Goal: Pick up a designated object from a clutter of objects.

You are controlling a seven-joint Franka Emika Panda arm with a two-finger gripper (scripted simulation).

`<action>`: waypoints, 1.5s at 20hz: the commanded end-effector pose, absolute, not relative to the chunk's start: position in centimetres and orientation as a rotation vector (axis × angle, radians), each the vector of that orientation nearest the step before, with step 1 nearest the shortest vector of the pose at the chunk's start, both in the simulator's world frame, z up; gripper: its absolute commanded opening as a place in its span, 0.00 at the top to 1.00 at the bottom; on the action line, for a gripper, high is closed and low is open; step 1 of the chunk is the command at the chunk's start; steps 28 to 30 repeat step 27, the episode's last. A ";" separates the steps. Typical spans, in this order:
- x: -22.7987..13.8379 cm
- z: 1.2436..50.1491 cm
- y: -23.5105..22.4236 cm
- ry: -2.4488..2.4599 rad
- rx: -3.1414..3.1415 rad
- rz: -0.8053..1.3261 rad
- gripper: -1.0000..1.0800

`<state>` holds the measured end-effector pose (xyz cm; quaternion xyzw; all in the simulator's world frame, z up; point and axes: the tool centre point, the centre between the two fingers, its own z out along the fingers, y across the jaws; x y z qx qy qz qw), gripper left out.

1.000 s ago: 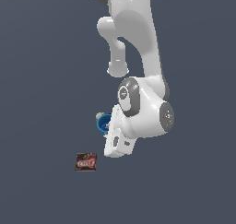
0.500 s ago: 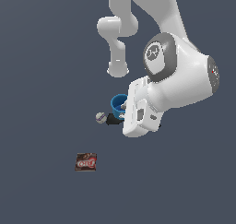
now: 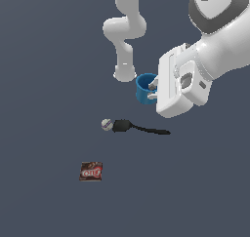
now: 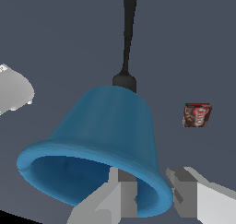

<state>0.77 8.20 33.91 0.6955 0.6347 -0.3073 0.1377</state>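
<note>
Above grey floor [image 3: 49,60], claw-gripped blue cup [image 3: 144,89]

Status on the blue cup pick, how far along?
Done: the claw is shut on the blue cup, one finger inside the rim and one outside. In hand: the cup looks lifted clear of the ball, black tool and packet. Left: nothing obvious beyond holding it.

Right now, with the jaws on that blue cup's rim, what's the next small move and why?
Probably a short, slow lift straight up. In the wrist view the gripper straddles the blue cup rim, one finger inside and one outside. In the exterior view the cup appears apart from the ball and black tool, so nothing seems to block it.
</note>
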 end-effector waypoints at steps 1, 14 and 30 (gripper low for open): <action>0.0 36.4 9.7 1.836 2.013 -0.888 1.00; -2.3 45.6 15.8 1.833 2.016 -0.887 1.00; -2.7 47.8 17.3 1.830 2.016 -0.887 1.00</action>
